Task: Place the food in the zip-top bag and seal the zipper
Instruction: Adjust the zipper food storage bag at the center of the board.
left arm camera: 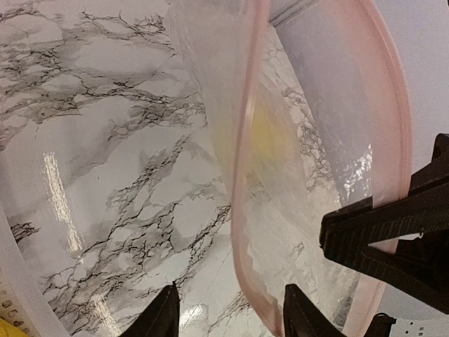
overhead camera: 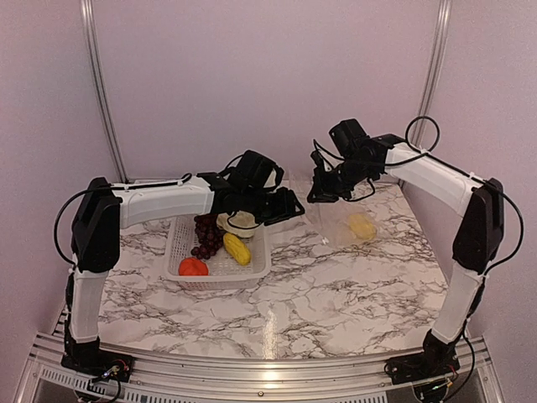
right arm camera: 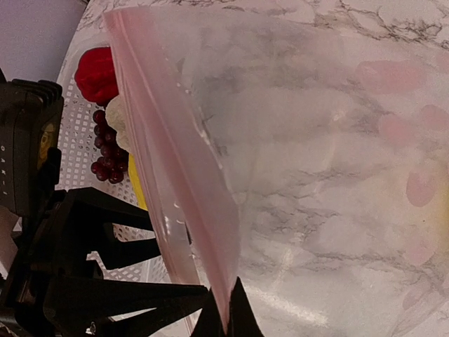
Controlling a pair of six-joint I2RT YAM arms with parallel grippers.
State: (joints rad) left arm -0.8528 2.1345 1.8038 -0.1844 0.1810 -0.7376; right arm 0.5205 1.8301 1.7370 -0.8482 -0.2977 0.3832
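The right end effector [right arm camera: 226, 309] had its fingertips pressed together on the pink zipper [right arm camera: 186, 182], pinching one lip of the clear zip-top bag [overhead camera: 340, 220] at its mouth; the left end effector [left arm camera: 231, 312] had its fingers spread, and the other lip of the zipper ran down between them, close to one fingertip; I could not tell whether it touched.

The bag's mouth stood open in a long loop between the two end effectors, lifted at that end, while the rest of the bag lay on the marble-patterned counter [overhead camera: 336, 294], right of centre; one yellow corn piece [overhead camera: 362, 227] sat inside the bag, blurred behind the plastic in the left wrist view.

To the left, a white perforated basket [overhead camera: 180, 252] rested on the counter, just beside the left end effector; it held a red bell pepper [overhead camera: 193, 267] at its near end, a second yellow corn piece [overhead camera: 237, 248], a dark purple grape bunch [overhead camera: 207, 235] and a white cauliflower [overhead camera: 237, 222] at its far end; both white arms reached inward from the counter's outer sides.
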